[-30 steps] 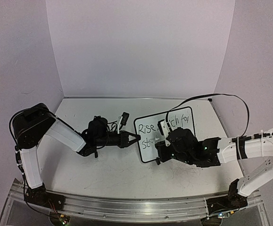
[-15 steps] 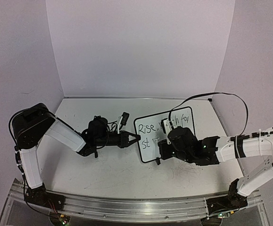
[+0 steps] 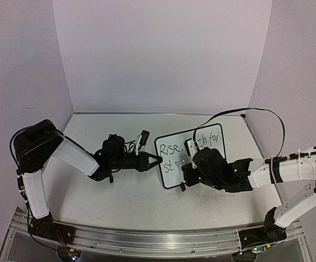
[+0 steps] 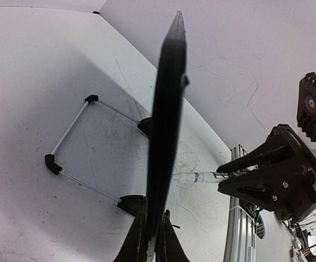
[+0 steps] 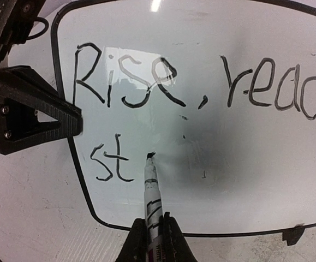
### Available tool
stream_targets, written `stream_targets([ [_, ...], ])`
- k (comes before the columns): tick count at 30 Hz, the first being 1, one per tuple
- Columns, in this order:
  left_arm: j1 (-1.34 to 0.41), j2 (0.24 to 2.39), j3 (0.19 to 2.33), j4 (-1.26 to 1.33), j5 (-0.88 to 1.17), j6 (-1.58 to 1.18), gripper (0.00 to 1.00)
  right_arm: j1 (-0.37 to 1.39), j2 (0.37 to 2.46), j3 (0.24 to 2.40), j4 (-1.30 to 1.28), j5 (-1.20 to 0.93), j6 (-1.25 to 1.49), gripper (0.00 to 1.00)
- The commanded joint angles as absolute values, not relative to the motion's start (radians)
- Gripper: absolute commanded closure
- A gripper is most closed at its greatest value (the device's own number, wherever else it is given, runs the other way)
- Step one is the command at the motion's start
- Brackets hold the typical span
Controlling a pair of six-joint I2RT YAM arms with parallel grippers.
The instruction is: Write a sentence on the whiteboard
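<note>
Whiteboard stands propped on its feet on the scuffed white tabletop, right of centre, with pale walls closing the back and both sides. Left gripper is pressed together on its left edge; the right gripper pinches a marker, tip just right of "st" in the sentence, and from above the right arm covers the board's middle. Bare tabletop lies along the near side.
</note>
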State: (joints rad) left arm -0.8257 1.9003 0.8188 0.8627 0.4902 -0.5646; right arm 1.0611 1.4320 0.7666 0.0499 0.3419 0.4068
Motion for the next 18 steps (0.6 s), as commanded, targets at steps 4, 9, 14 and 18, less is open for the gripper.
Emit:
stream_targets([
  [4, -0.839, 1.887, 0.837, 0.790, 0.495, -0.567, 1.00, 1.057, 1.451, 0.769, 0.050, 0.298, 0.395, 1.00],
  [9, -0.838, 1.888, 0.839, 0.787, 0.496, -0.565, 1.00, 1.057, 1.455, 0.752, 0.042, 0.284, 0.403, 1.00],
  [14, -0.839, 1.888, 0.840, 0.785, 0.496, -0.563, 1.00, 1.057, 1.460, 0.738, 0.033, 0.277, 0.412, 1.00],
  [18, -0.839, 1.887, 0.839, 0.781, 0.496, -0.561, 1.00, 1.058, 1.455, 0.732, 0.020, 0.298, 0.418, 1.00],
])
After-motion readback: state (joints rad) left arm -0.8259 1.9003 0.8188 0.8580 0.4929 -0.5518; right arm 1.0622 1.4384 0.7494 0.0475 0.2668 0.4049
